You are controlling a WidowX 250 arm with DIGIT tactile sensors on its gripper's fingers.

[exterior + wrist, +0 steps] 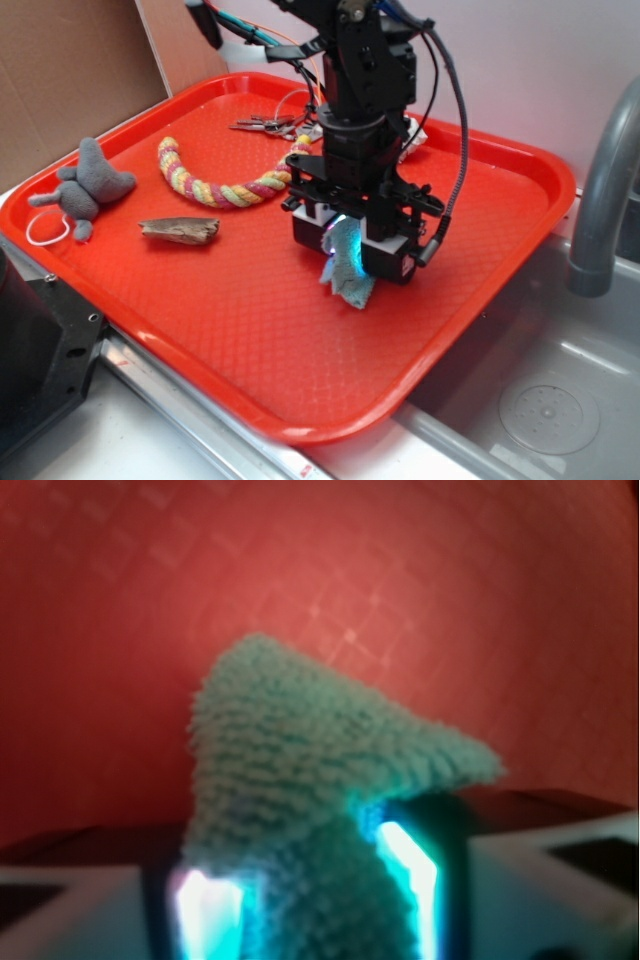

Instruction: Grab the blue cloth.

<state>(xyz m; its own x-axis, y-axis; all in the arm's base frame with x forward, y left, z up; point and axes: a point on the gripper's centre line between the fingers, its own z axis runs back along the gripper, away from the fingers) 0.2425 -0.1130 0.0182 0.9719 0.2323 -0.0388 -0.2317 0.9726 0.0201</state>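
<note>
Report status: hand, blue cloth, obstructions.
Hand shut on blue cloth. Cloth hangs from the fingers above red tray. Rope toy, keys well clear.

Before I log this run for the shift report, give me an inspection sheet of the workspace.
Surface: red plastic tray, beside a grey metal sink.
Job's things: light blue-teal woven cloth, pinched between the fingers, hanging down; whether it touches the tray, cannot tell.
Clutter: grey plush toy, pink-yellow twisted rope, brown wood scrap, metal keys.
Grippers: black gripper shut on the cloth.
Cables: black cable looping beside the arm.
Surroundings: grey faucet, brown cardboard.
</note>
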